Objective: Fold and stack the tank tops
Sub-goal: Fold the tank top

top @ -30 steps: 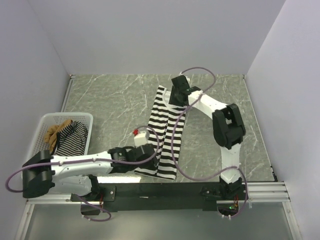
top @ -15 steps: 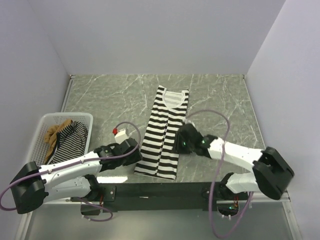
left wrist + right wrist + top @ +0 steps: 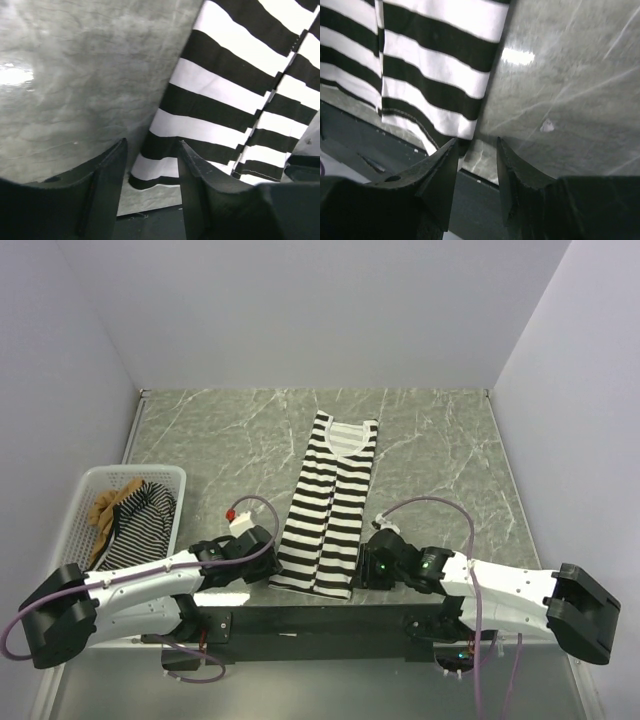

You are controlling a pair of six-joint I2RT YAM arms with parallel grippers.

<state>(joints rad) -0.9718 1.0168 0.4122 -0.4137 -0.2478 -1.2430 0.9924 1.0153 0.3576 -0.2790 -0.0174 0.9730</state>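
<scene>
The wide black-and-white striped tank top (image 3: 330,500) lies flat on the table as a long narrow strip, neck end far and hem near. My left gripper (image 3: 264,558) sits low at the hem's left corner. In the left wrist view that gripper (image 3: 151,167) is open, its fingers (image 3: 107,182) standing either side of the hem corner (image 3: 150,167). My right gripper (image 3: 371,566) is at the hem's right corner. It (image 3: 476,150) is open too, with the hem corner (image 3: 462,127) just ahead of its left finger and bare table between the fingers.
A white mesh basket (image 3: 88,480) stands at the left, holding the thin-striped top (image 3: 140,522) and the tan top (image 3: 108,504). The black base rail (image 3: 320,620) runs along the near table edge just behind both grippers. Walls enclose the table.
The right arm swung from the top's neck end down to the near right hem corner. The left gripper slid left off the cloth to the left hem corner.
</scene>
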